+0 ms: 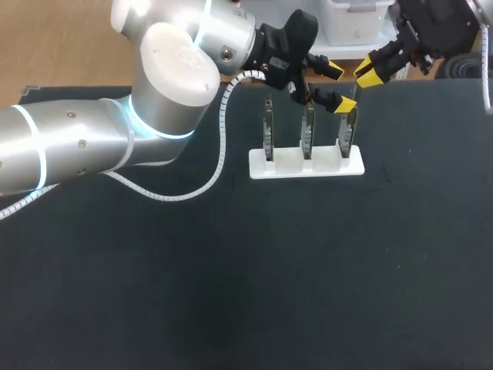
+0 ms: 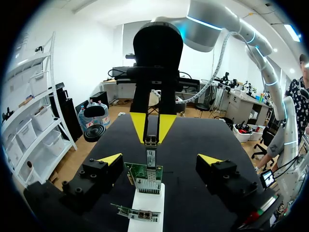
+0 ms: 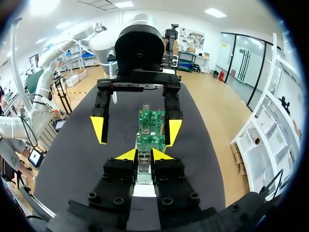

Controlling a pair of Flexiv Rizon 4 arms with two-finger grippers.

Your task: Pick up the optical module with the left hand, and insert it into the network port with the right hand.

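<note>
Two arms meet at the far side of the black table. The left arm comes in from the left edge, bends at its big elbow and stretches across past the middle. Its gripper, the left gripper, hangs over the right end of a white stand. The right arm enters at the far right corner, and the right gripper tilts down toward the same end of the stand, facing the left gripper.

Three green network cards stand upright in a row in the stand.

The optical module is a slim, silver-grey metal bar. In the left wrist view it hangs upright below the right gripper's tips, just above the farthest network card. Its lower end meets the card's top edge at the network port. How deep it sits there cannot be told.

The right gripper's jaws are drawn close and pinch the module's upper end from both sides. In the right wrist view its two yellow fingertips stand nearly together, with the module between them.

The left gripper's jaws are spread wide and hold nothing. Its fingertips stand well apart on either side of the cards, touching neither card nor module.
</note>
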